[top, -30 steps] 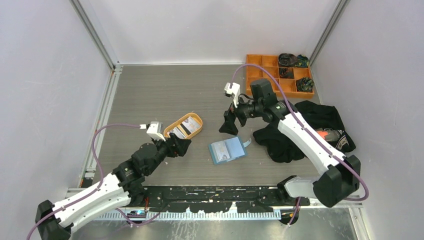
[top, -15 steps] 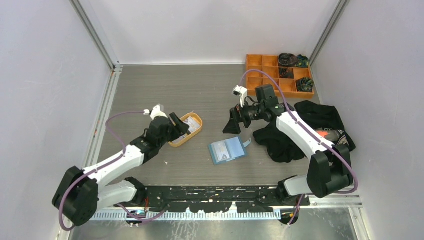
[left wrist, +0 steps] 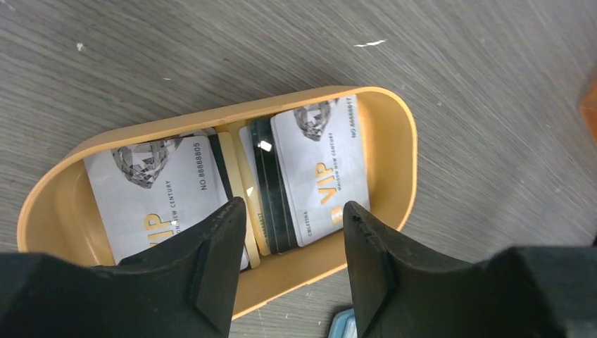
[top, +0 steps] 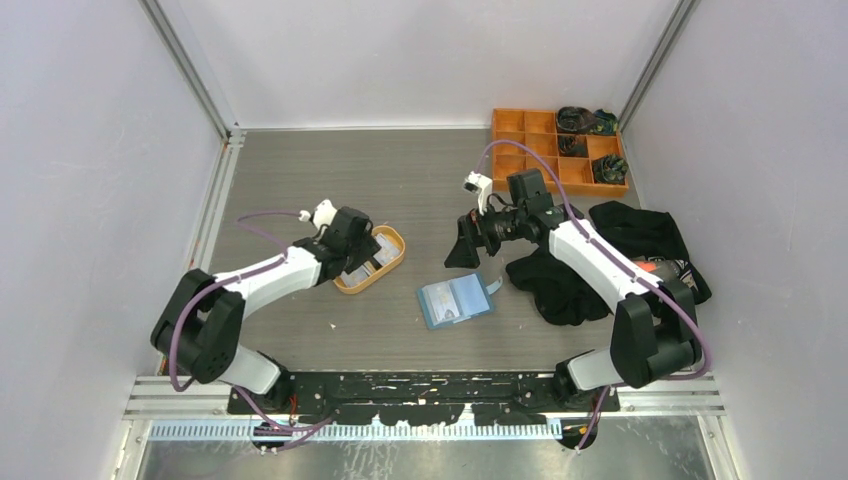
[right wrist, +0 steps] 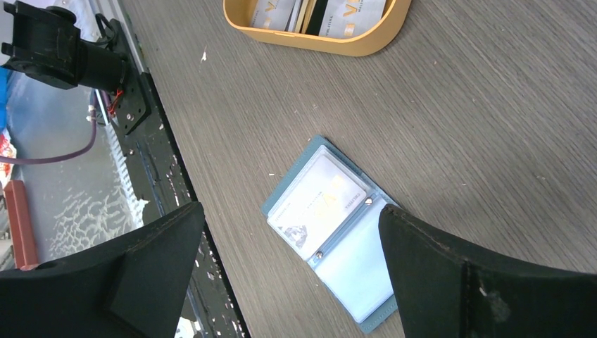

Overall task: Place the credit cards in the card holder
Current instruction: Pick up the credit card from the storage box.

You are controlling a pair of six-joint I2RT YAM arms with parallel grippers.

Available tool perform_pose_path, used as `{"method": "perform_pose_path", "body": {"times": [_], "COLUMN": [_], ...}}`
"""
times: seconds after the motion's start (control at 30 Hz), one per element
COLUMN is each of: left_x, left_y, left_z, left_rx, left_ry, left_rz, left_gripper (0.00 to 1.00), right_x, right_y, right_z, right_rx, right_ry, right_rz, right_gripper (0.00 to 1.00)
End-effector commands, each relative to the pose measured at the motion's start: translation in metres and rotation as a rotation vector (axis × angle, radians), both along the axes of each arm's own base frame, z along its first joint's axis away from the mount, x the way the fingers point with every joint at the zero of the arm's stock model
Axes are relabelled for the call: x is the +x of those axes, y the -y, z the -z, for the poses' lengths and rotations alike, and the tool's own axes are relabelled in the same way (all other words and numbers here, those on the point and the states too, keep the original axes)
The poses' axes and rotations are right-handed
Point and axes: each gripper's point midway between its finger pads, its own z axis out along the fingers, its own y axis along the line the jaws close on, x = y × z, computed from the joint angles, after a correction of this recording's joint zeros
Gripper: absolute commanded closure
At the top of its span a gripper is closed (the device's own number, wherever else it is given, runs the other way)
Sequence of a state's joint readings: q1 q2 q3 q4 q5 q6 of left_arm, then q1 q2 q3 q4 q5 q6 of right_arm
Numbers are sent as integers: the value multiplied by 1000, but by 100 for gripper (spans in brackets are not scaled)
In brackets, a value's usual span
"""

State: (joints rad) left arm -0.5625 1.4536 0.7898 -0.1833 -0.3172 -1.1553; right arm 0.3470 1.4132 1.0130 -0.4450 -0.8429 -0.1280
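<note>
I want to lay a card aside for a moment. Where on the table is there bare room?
Widest bare patch: the far table, between the back wall, the orange tray and the compartment box. A smaller one lies by the front rail, left of the card holder. The right side is crowded: black cloth, box, right tool.

**Blue card holder (right wrist: 331,229) lies open on the table (right wrist: 493,127)**

The card holder lies flat on the grey table. One clear pocket has a white card (right wrist: 317,197) in it. The right gripper (right wrist: 292,211) has its two black fingers (right wrist: 141,267) spread wide, one on each side. At the top, an orange tray (right wrist: 352,48) holds more cards (right wrist: 352,8).
</note>
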Motion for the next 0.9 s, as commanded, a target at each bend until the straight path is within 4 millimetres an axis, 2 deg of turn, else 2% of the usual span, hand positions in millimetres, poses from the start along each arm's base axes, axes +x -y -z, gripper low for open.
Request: {"method": "perform_pose_path", "body": {"times": [0.0, 0.43, 0.7, 0.87], "left_x": [11, 25, 29, 32], "left_y": [-8, 4, 12, 21], "left_z": [-4, 26, 32, 26], "left_rx": [31, 54, -2, -75], "left_ry": [-23, -93, -69, -19], "left_rz": [-93, -87, -78, -55], "left_gripper": [46, 41, 40, 43], "right_x": [9, 7, 7, 7], "right_y": [-6, -5, -6, -6], "right_z": [-19, -16, -17, -17], "right_rx": [27, 21, 24, 24], "right_ry": [57, 47, 44, 43], "right_rz": [-16, -27, -32, -32], "right_gripper": [1, 0, 0, 0]}}
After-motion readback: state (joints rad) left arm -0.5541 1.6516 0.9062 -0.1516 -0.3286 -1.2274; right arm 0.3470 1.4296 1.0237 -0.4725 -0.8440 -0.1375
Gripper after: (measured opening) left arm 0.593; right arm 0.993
